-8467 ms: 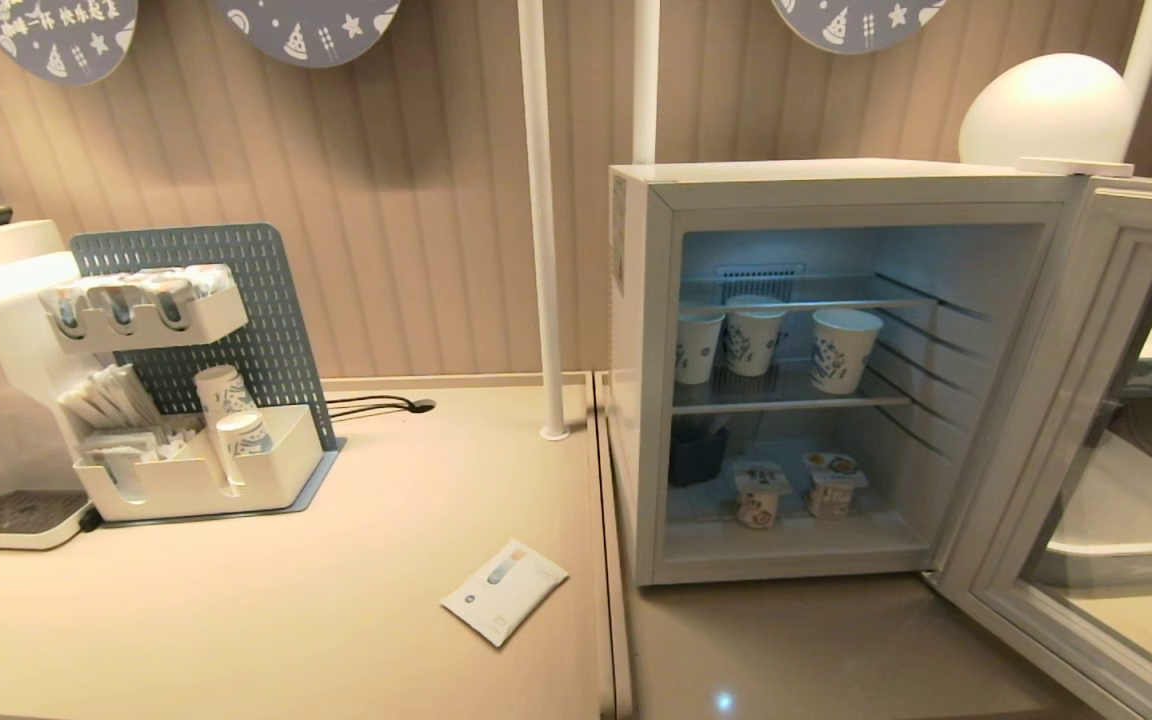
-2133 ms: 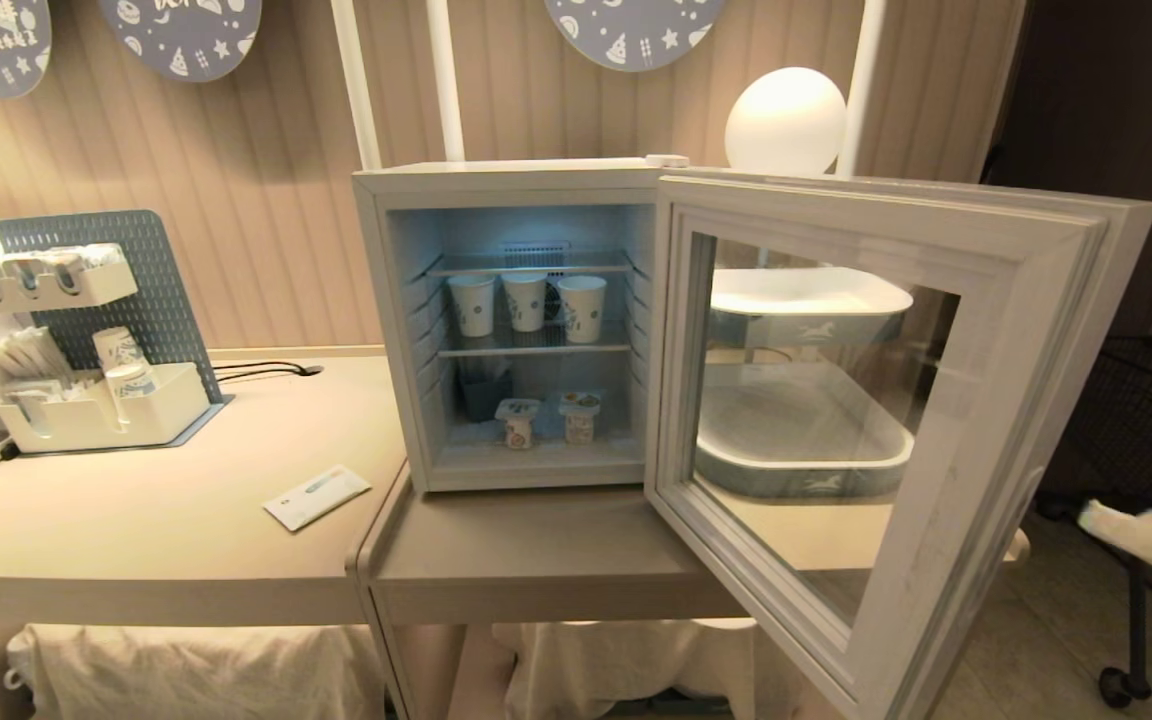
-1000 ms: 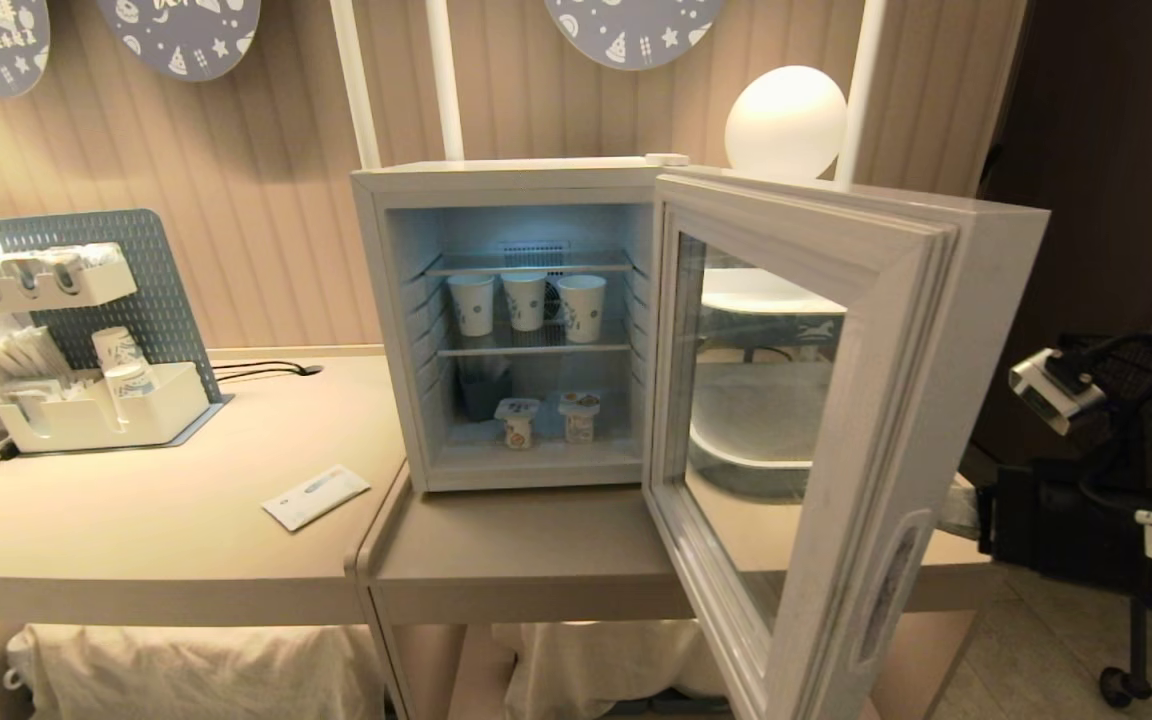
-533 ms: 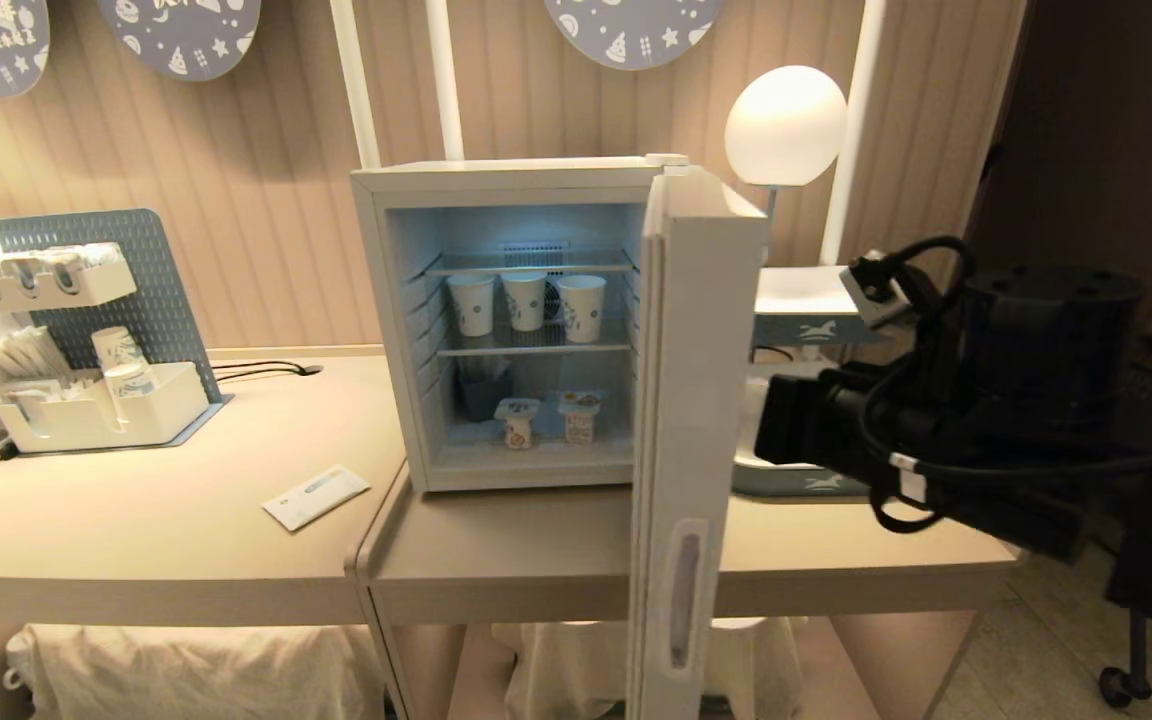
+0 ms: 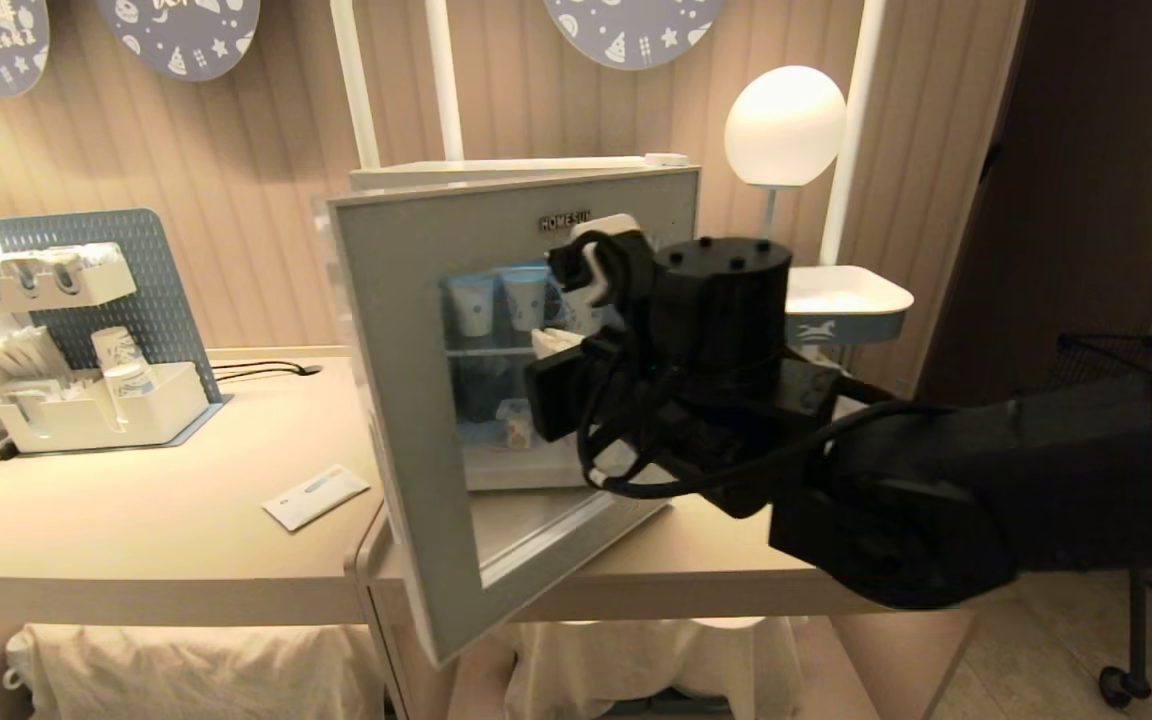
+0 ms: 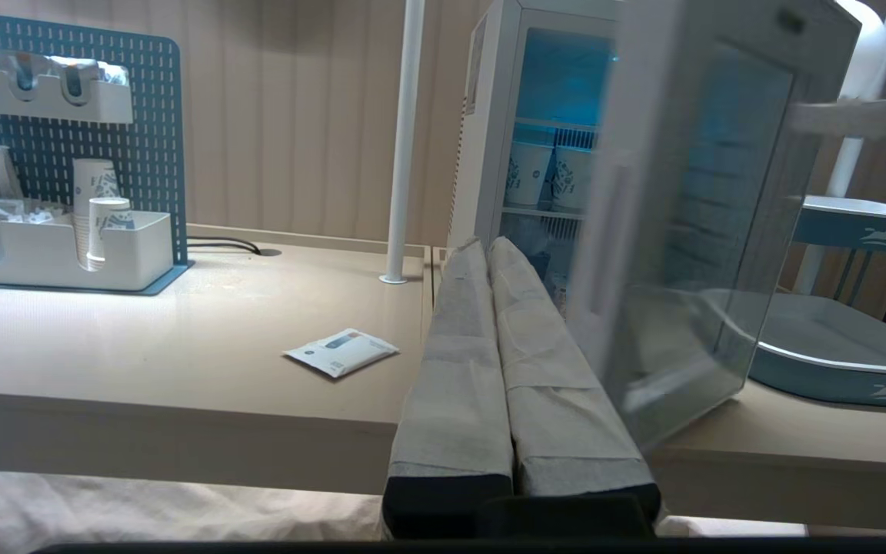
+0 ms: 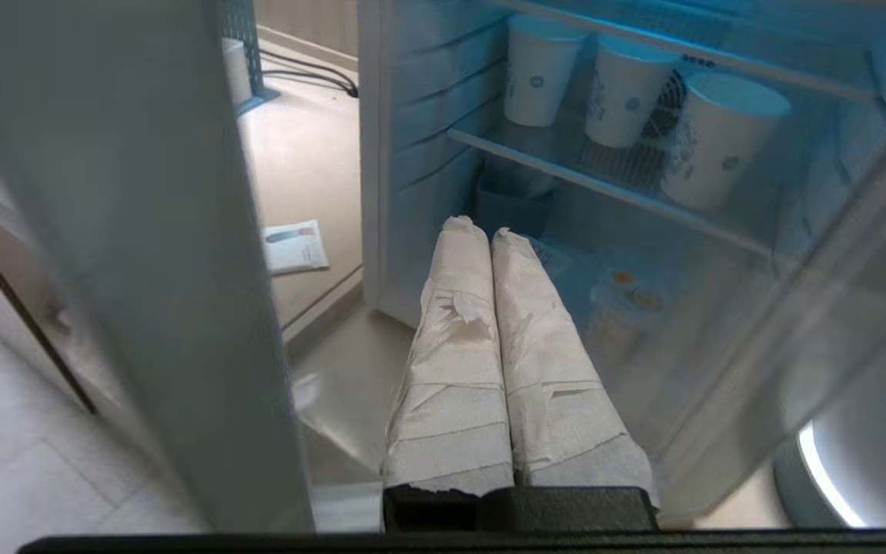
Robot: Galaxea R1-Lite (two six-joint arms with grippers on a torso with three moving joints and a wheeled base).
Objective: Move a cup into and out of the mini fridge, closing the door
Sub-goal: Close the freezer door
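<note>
My right gripper [image 7: 481, 231] has fingers wrapped in white tape over black bases; my left gripper [image 6: 485, 250] is finished the same way. My right arm [image 5: 736, 400] is matte black with black cabling. The mini fridge [image 5: 496, 172] is white, lit pale blue inside. The door [image 5: 406, 400] has a pale grey frame with dark lettering above the glass. The cups [image 7: 627, 88] are white with small blue printed motifs. The counter [image 5: 136, 520] is plain beige. The pegboard [image 5: 161, 290] is blue-grey with perforations.

Three cups [image 7: 620, 88], one mini fridge [image 7: 381, 154]
</note>
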